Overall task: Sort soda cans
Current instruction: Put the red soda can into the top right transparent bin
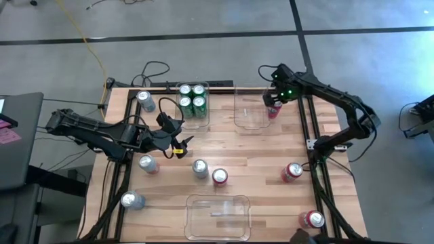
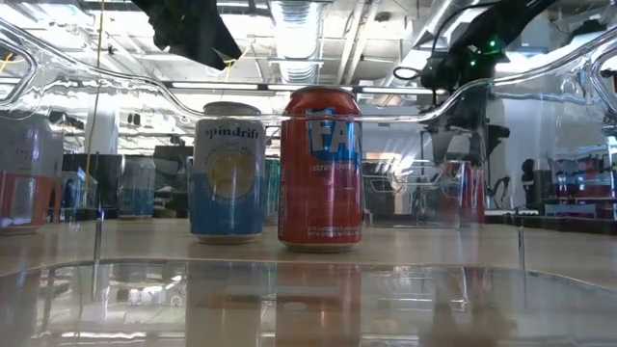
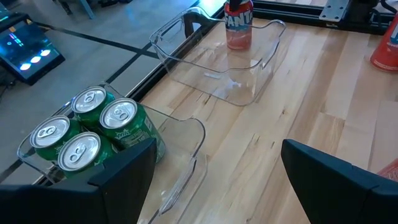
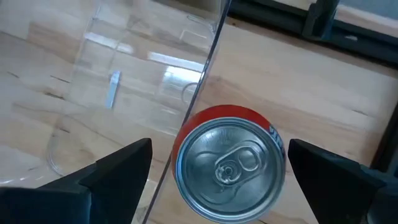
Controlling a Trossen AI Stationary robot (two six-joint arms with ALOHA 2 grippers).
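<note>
Four green cans [image 1: 192, 98] stand in the clear bin [image 1: 205, 120] at the far left. A red can [image 4: 230, 165] stands upright at the right wall of the far middle bin [image 1: 245, 116]; inside or outside it, I cannot tell. My right gripper [image 4: 221, 149] hangs open over this can, one finger on either side and clear of it. My left gripper [image 1: 178, 141] is open above bare table, just near of the green cans [image 3: 93, 127]. Silver cans [image 1: 199, 168] and red cans [image 1: 220, 177] stand or lie loose on the table.
A third clear bin [image 1: 218, 215] sits at the near edge. Silver cans are at the left [image 1: 148, 163], [image 1: 132, 200], [image 1: 146, 100]; red cans at the right [image 1: 292, 171], [image 1: 312, 219]. In the low view a Spindrift can [image 2: 228, 173] stands beside a red can [image 2: 320, 169].
</note>
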